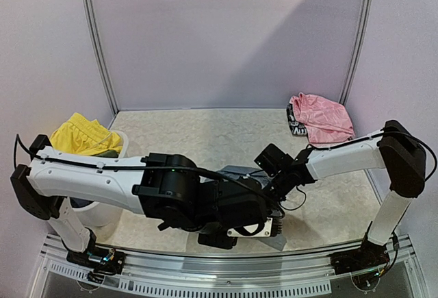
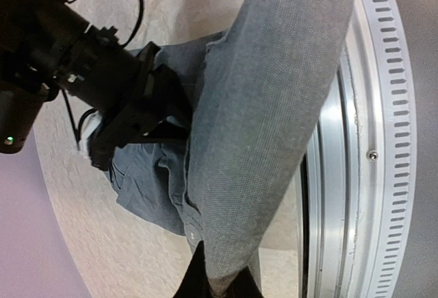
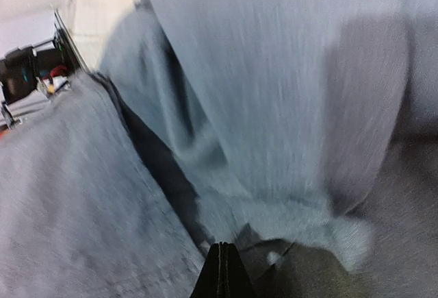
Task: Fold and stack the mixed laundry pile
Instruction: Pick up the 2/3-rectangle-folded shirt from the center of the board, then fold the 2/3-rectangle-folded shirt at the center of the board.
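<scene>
The large grey shirt [image 2: 267,106] lies bunched at the table's near middle, mostly hidden under both arms in the top view [image 1: 237,172]. My left gripper [image 2: 219,283] is shut on a thick fold of it, which stretches up and away from the jaws. My right gripper [image 3: 221,246] is shut, its tips against the shirt's [image 3: 274,72] crumpled cloth with none showing between them; the left wrist view shows it [image 2: 161,116] at the shirt. Yellow shorts [image 1: 83,135] lie in the white tub. The pink piece [image 1: 320,116] rests at the back right.
The white tub [image 1: 102,212] stands at the left, partly behind my left arm. A metal rail [image 2: 342,175] runs along the table's near edge, close to the held fold. A small dark patterned item [image 1: 293,125] lies beside the pink piece. Pale lilac walls enclose the table [image 1: 205,133].
</scene>
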